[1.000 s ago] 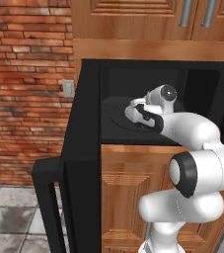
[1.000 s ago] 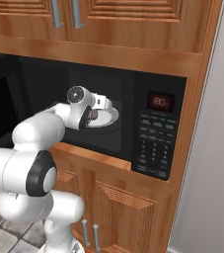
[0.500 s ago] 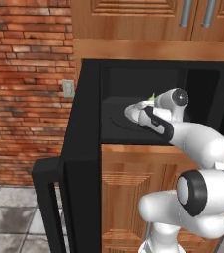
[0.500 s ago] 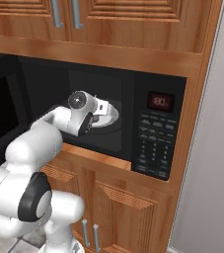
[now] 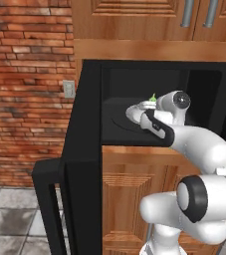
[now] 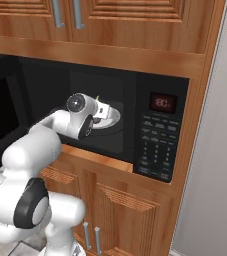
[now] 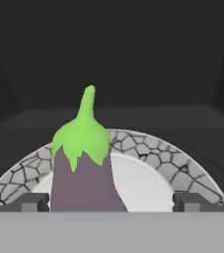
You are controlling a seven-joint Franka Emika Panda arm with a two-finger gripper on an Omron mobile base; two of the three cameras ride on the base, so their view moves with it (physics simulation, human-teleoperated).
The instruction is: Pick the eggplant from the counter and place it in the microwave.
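The eggplant (image 7: pixel 83 168) is standing upright on the plate (image 7: pixel 148 165) inside the microwave (image 5: pixel 134 84), its smooth dull purple body rising from the bottom edge of the hand view and its bright green cap tapering to a stem that is pointing toward 12 o'clock. It is sitting between the two fingertips (image 7: pixel 29 201), close against the one at 9 o'clock and well apart from the one at 3 o'clock, so the claw (image 7: pixel 111 202) is spread wide and gripping nothing.

The plate is lying round and flat beneath it, plain white in the middle with a rim patterned in dark cracked lines like mosaic stone. Around the plate the microwave's inside is looking matte and dark grey, with flat walls and a level floor.

In the left base view the claw (image 5: pixel 143 108) is reaching into the boxy black cavity, the green stem tip showing just above it, and the glossy black door (image 5: pixel 59 199) is hanging open at 8 o'clock. In the right base view the button panel (image 6: pixel 157 145) is sitting at 3 o'clock of the plate (image 6: pixel 112 118), amid grained brown wooden cabinets (image 6: pixel 135 220).
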